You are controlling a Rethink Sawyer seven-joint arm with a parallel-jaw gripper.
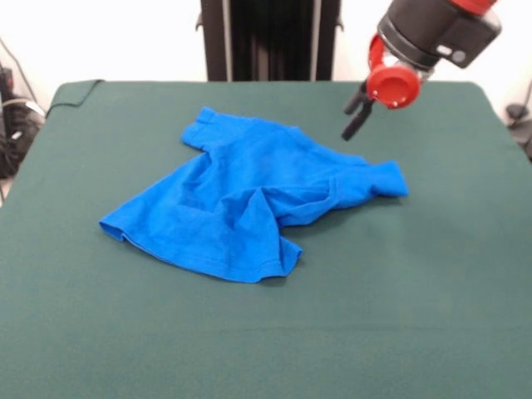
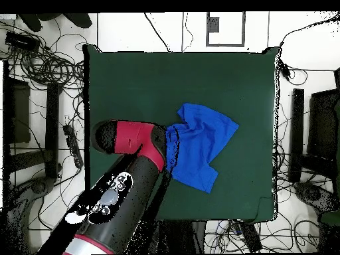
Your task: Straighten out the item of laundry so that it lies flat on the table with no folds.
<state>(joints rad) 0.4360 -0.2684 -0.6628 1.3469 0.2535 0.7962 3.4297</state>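
The blue T-shirt (image 1: 249,199) lies crumpled near the middle of the green table (image 1: 432,299). One sleeve points to the far left, the other lies bunched at the right, and a fold runs across its middle. My gripper (image 1: 352,122) hangs in the air just beyond the shirt's right part. It is open, empty and not touching the cloth. In the overhead view the shirt (image 2: 202,143) lies right of the table's (image 2: 133,80) centre. The red and black arm (image 2: 129,166) covers the shirt's left edge and hides the gripper.
The robot's black pedestal (image 1: 270,37) stands behind the far edge. A flap of the table cloth is turned over at the far left corner (image 1: 75,91). Cables and stands (image 2: 46,80) surround the table on the floor.
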